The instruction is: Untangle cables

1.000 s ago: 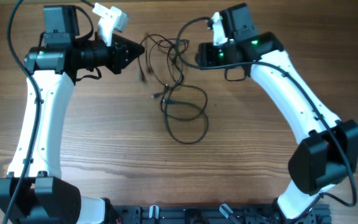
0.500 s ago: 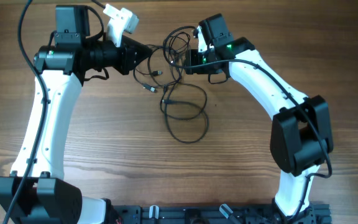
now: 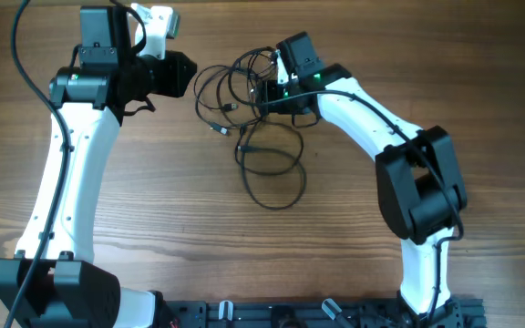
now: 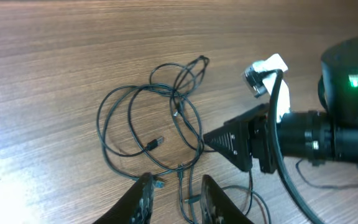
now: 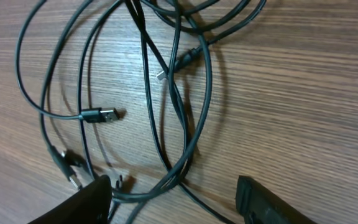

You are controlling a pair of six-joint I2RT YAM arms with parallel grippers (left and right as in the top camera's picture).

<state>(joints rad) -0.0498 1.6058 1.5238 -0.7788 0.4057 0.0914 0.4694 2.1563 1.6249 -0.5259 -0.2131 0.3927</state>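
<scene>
The cables (image 3: 247,137) lie on the desk (image 3: 171,219) toward its far side, about midway between left and right, between the two arms. From overhead the bunch is longer than it is wide, with its long axis running far to near. A dense knot of small overlapping loops sits at the far end, and one large open oval loop at the near end. The strands are thin, black, round and faintly glossy, and they curl rather than lie straight.

The right wrist view shows what the overhead cannot. Close up, the cables (image 5: 178,93) cross over one another, and a plug (image 5: 106,114) with a short black sleeve and a silvery metal tip lies flat, pointing right in that picture. The left wrist view shows the cables (image 4: 179,115) as several rounded loops.

The right end effector (image 3: 267,91) hangs over the far knot. In its own view its black fingers (image 5: 82,202) stand wide apart, with strands lying on the wood between them and nothing clamped. The left end effector (image 3: 182,73) sits just left of the bunch and clear of it. Its fingers (image 4: 140,200) are a little apart and hold nothing.

The desk is brown wood with fine grain running left to right.
</scene>
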